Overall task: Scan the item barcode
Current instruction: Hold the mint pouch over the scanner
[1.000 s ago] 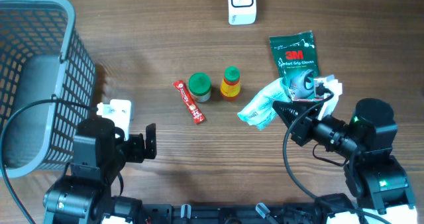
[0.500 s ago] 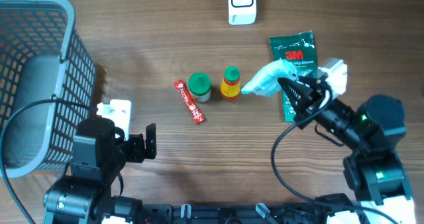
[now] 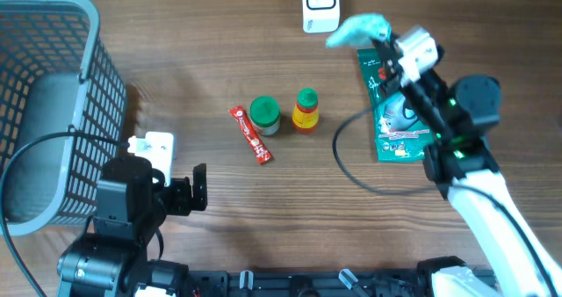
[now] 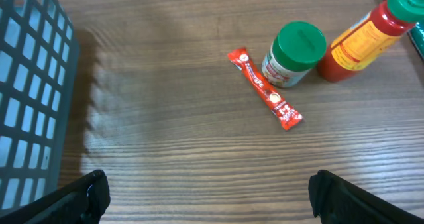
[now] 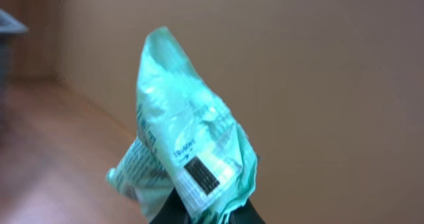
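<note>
One item is in hand: a pale green pouch, pinched at its lower edge by the right gripper, whose jaws are closed almost fully on the film. I place it in the upper middle of the overhead frame, lifted off the tabletop and just right of the white scanner. In the right wrist view the pouch stands up from the jaws, crumpled. A dark printed patch sits low on its face; I cannot tell whether that is the barcode. Left gripper: jaws spread wide, nothing held, low in the overhead frame beside the basket.

Handling, in my judgement: light, limp film, likely slick. It will flop and crease, and a fold could hide the code. The best hold is at an edge or seam, clear of the print, as at present. Squeezing harder would gain nothing. My concern is presenting the printed face flat to the scanner.
</note>
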Robot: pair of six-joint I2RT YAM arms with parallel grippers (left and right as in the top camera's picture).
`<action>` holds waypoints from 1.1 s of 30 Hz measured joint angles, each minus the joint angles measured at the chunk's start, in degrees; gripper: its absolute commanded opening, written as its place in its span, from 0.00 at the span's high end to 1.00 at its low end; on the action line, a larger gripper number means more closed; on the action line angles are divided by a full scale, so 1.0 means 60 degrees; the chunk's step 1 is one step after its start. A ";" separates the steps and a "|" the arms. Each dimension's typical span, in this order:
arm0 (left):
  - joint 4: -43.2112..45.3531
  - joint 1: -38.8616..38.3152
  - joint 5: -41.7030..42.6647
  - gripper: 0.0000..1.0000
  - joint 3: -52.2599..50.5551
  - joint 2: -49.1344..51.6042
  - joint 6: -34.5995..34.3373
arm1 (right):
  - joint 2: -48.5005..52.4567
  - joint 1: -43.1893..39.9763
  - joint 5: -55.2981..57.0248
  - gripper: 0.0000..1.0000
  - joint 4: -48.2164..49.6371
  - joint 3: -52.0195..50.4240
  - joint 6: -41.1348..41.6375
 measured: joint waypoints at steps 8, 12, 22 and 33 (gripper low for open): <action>-0.0015 0.0000 0.0000 0.00 -0.0011 -0.0018 -0.0025 | 0.3621 0.0000 0.0998 0.95 0.5359 0.0036 -0.1854; -0.0011 0.0000 0.0000 0.00 -0.0011 -0.0018 -0.0025 | 0.5497 0.0000 0.1162 0.95 0.7074 0.0382 -0.2379; -0.0015 0.0000 0.0000 0.00 -0.0011 -0.0018 -0.0025 | 0.9063 0.0000 0.1217 0.95 0.5705 0.4364 -0.3286; -0.0011 0.0000 0.0000 0.00 -0.0011 -0.0018 -0.0025 | 1.0706 0.0000 0.0495 0.95 0.3719 0.6987 -0.4765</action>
